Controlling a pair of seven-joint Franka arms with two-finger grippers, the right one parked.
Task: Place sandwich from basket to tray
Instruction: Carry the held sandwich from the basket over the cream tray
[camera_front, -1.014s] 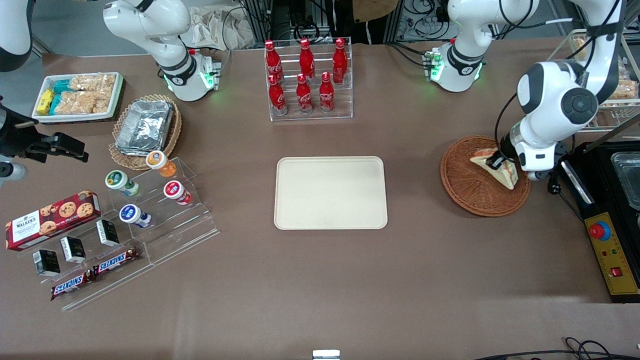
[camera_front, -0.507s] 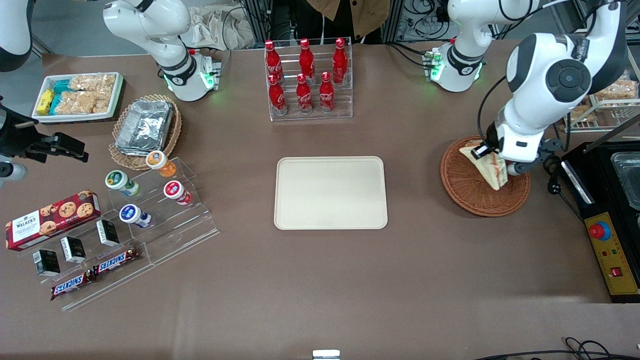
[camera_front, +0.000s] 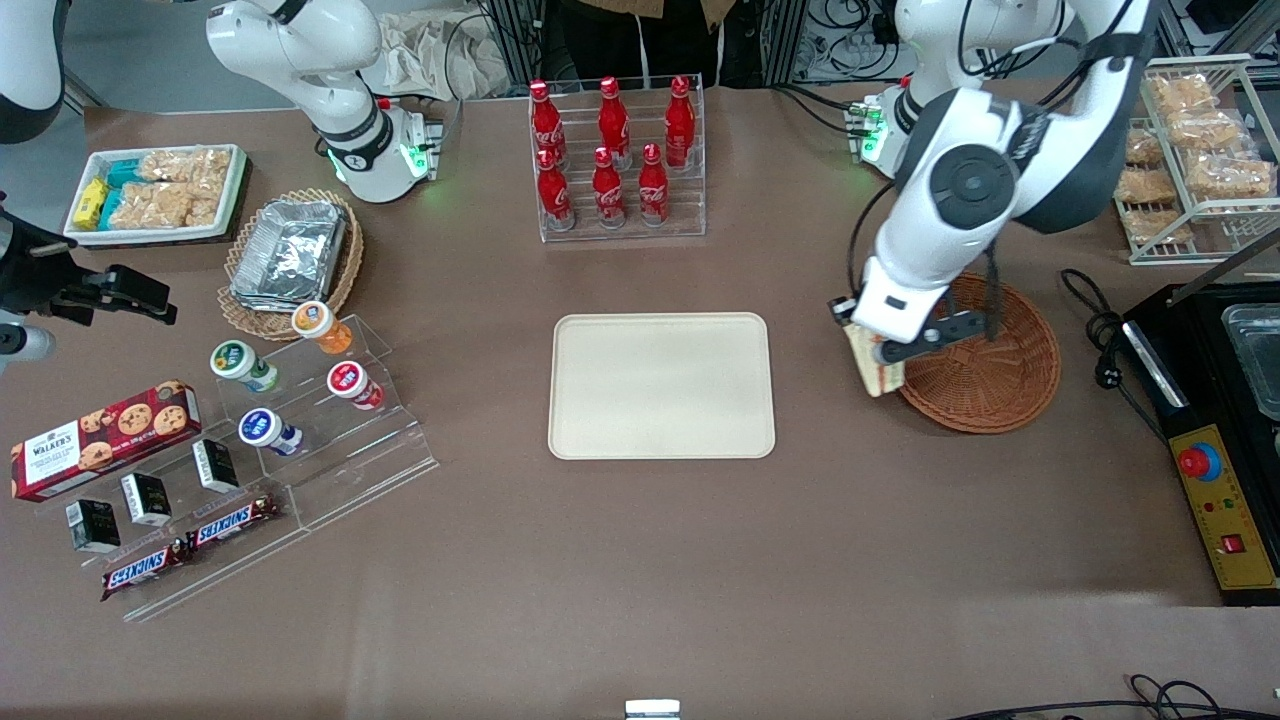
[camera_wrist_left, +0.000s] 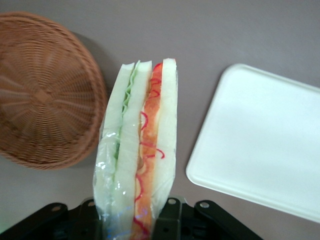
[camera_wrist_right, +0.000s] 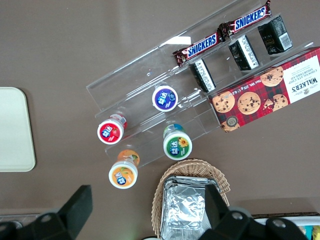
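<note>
My left gripper is shut on the sandwich, a plastic-wrapped wedge of white bread with green and red-orange filling. It hangs in the air just outside the rim of the reddish-brown wicker basket, between that basket and the cream tray. In the left wrist view the black fingers press both bread faces, with the basket and a corner of the tray below. The basket holds nothing. The tray lies bare at the table's middle.
A clear rack of red cola bottles stands farther from the front camera than the tray. A black appliance with a red button and a wire rack of snack bags sit at the working arm's end. Snack displays lie toward the parked arm's end.
The gripper has lifted the sandwich out of the basket and carried it toward the tray, past the basket's rim. The basket now sits uncovered.
</note>
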